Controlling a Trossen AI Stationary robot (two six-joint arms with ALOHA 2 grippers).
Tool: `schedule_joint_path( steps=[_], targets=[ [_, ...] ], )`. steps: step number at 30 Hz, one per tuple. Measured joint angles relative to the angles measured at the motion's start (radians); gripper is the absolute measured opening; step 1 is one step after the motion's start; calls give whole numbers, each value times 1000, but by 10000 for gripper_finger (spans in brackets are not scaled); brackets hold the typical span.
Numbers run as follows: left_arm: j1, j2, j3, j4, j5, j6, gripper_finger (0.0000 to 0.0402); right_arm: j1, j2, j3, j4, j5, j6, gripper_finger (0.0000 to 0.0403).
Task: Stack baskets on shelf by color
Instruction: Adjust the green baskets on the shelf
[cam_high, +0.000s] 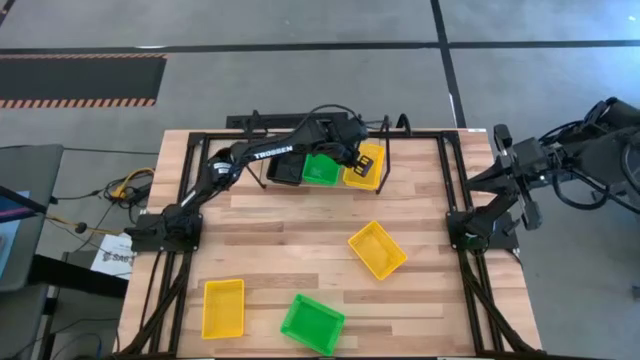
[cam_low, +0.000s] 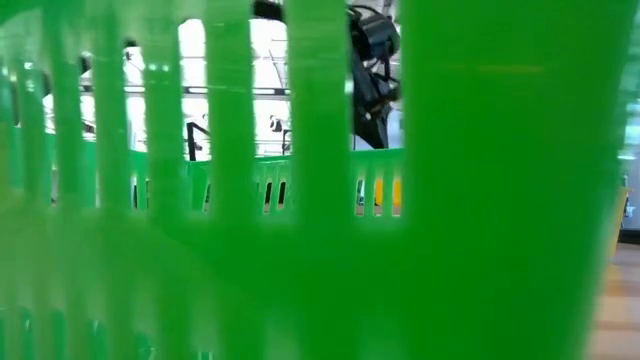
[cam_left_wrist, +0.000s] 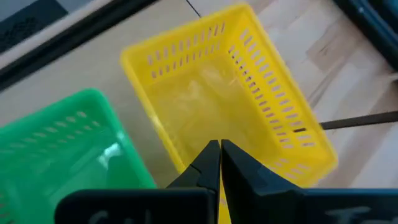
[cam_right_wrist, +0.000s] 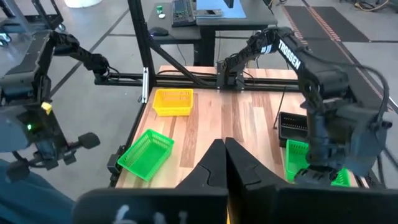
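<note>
The right gripper (cam_right_wrist: 222, 163) shows closed fingers; beyond, a yellow basket (cam_right_wrist: 172, 102) and green basket (cam_right_wrist: 145, 155) lie apart, the left arm (cam_right_wrist: 323, 93) over another green basket (cam_right_wrist: 298, 163), perhaps touching it.

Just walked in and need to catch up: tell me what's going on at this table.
The left gripper is at the far edge of the table, over the shelf, shut above a yellow basket there. A green basket and a black basket sit beside it on the shelf. Loose on the table are two more yellow baskets and a second green basket. The right gripper is shut, empty, held off the table's right side.
</note>
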Motion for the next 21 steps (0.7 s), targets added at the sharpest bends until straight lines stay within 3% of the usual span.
schedule_joint_path(
  steps=[3,10,21],
  targets=[
    [-9,10,-2,-3,-6,13,0,0,7,0,0,0,4,4],
    [-29,16,-1,-19,-176,83,0,0,23,0,0,1,12,4],
    [-34,16,-1,-25,-168,95,0,0,37,0,0,2,12,6]
  ],
)
